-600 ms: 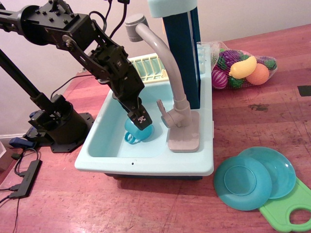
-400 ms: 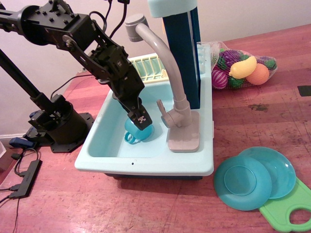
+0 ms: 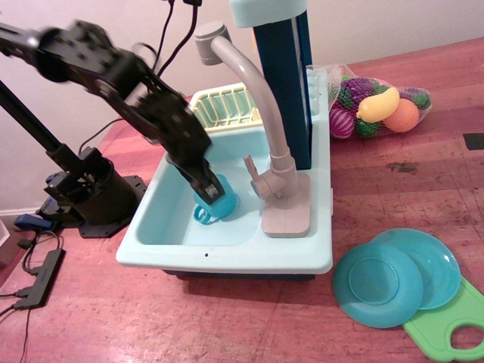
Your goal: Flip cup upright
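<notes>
The small teal-blue cup (image 3: 223, 206) sits in the light-blue toy sink (image 3: 162, 227), near the middle of the basin, with its loop handle (image 3: 202, 215) pointing front-left. I cannot tell which way its opening faces. My black gripper (image 3: 209, 189) reaches down into the basin, its tip right at the cup's upper left side. The arm is motion-blurred, so the jaws cannot be made out, nor whether they hold the cup.
A grey faucet (image 3: 257, 98) arches over the sink beside a dark blue column (image 3: 283, 83). A pale yellow dish rack (image 3: 223, 106) sits at the back. Two teal plates (image 3: 378, 283) and a green cutting board (image 3: 446, 325) lie front right. A mesh bag of toy fruit (image 3: 374, 106) lies back right.
The arm has swung left and is now blurred. The gripper tip has shifted from above the cup to its upper left side. The cup stays where it was.
</notes>
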`<state>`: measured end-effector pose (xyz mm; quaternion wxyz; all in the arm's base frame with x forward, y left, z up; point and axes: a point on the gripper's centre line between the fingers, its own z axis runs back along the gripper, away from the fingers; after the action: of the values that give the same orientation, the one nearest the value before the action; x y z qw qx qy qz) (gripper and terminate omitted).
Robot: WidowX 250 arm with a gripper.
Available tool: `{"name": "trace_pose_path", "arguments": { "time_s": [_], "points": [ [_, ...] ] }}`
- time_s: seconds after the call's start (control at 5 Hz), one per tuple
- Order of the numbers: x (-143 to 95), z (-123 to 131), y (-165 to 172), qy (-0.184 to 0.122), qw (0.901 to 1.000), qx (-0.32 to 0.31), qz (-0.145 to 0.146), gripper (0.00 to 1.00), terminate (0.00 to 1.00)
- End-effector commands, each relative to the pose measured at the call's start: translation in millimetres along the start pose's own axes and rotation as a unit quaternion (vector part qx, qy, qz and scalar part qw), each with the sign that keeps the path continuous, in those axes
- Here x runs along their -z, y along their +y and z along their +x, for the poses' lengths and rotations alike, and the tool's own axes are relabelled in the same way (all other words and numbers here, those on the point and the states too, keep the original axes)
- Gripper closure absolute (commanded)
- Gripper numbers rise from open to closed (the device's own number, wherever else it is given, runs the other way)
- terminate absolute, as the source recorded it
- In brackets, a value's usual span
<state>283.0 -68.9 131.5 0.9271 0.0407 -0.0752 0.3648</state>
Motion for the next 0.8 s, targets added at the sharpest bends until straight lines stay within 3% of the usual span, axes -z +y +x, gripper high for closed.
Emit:
{"name": "trace_pose_path", "arguments": {
  "time_s": [0.0,0.4,0.6],
  "points": [
    [-5.3,7.7,17.9,-0.019,0.9986,-0.044,-0.024,0.0,0.0],
    [30.9,12.6,11.4,-0.01,0.9963,-0.069,-0.05,0.0,0.0],
    [46.2,13.2,3.5,0.002,0.9972,-0.056,-0.049,0.0,0.0]
  ]
}}
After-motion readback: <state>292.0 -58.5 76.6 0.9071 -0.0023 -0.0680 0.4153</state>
